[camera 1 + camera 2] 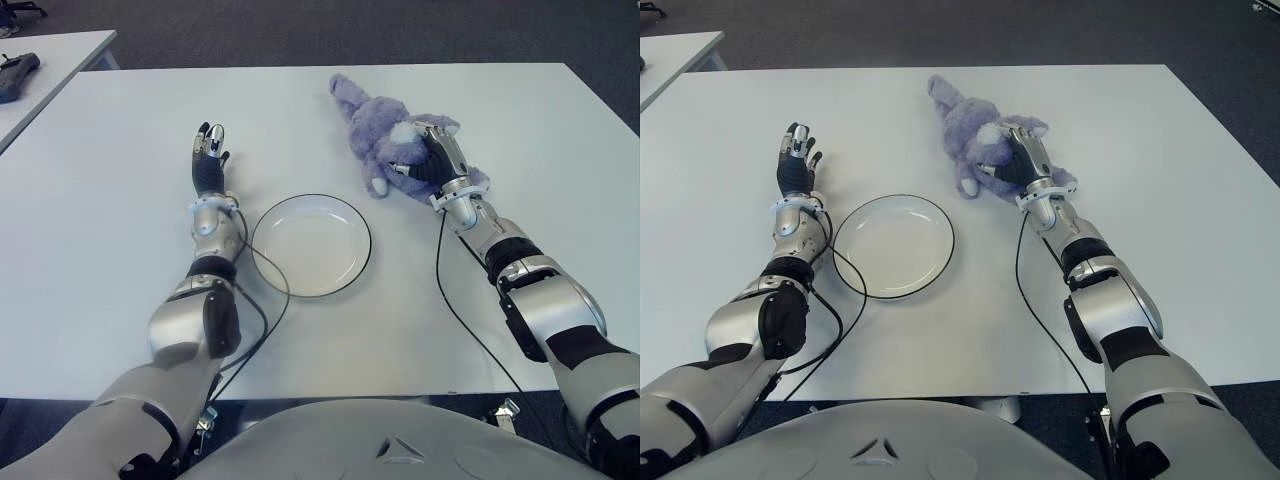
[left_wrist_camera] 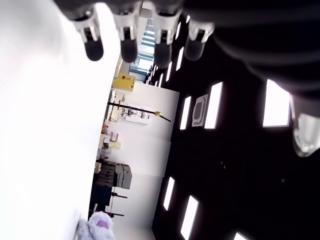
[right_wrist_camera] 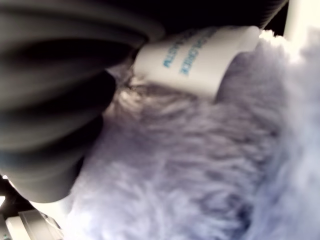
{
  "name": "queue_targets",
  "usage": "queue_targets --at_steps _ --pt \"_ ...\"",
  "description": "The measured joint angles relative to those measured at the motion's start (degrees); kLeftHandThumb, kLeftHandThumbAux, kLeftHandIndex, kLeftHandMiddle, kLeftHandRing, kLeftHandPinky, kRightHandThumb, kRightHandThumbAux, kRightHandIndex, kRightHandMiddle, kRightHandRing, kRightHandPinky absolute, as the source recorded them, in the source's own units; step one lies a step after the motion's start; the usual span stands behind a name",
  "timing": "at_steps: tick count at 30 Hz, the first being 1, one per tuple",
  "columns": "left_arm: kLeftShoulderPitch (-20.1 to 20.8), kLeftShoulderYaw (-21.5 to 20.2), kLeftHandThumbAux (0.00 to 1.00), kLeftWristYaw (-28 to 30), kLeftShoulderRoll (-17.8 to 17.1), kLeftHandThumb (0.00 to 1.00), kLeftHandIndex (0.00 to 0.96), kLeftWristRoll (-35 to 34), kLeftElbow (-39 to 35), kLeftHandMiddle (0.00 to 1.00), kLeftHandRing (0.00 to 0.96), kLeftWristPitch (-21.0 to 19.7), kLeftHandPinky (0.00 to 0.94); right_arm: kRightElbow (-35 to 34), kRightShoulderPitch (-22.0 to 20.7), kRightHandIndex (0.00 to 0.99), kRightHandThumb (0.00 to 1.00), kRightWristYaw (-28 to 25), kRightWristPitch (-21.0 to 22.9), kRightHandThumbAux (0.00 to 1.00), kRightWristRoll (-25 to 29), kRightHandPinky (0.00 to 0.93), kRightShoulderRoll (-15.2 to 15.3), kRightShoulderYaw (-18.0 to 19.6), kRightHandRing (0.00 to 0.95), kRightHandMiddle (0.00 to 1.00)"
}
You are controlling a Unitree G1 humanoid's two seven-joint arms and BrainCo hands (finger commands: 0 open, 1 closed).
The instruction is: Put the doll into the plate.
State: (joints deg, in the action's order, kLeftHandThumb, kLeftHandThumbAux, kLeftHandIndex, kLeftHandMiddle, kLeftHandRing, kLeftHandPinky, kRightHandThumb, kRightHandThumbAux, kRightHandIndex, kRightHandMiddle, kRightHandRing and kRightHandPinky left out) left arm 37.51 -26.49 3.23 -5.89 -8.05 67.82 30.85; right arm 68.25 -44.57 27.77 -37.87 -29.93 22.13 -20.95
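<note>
Purple plush, the doll (image 1: 385, 135) lies on the white table (image 1: 120, 270), just beyond the empty plate (image 1: 311, 245) on its right side. The right hand (image 1: 437, 152) presses down on its body, fingers curling into the fur. Soft and light, it should squash; a grip round the body looks surest. The left hand (image 1: 209, 160), fingers extended, shows left of the plate.

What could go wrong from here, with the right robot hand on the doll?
The right robot hand seems to grip only one end of the purple plush doll, so it may sag or slip when lifted. The dangling part could hit the white plate rim and push it toward the idle left robot hand.
</note>
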Motion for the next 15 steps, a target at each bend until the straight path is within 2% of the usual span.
queue_targets --at_steps 15 --pt "0.09 0.0 0.443 0.0 0.09 0.0 0.019 0.0 0.0 0.09 0.055 -0.01 0.001 -0.65 1.92 0.811 0.161 3.05 -8.4 0.748 1.08 0.895 0.14 2.18 0.907 0.914"
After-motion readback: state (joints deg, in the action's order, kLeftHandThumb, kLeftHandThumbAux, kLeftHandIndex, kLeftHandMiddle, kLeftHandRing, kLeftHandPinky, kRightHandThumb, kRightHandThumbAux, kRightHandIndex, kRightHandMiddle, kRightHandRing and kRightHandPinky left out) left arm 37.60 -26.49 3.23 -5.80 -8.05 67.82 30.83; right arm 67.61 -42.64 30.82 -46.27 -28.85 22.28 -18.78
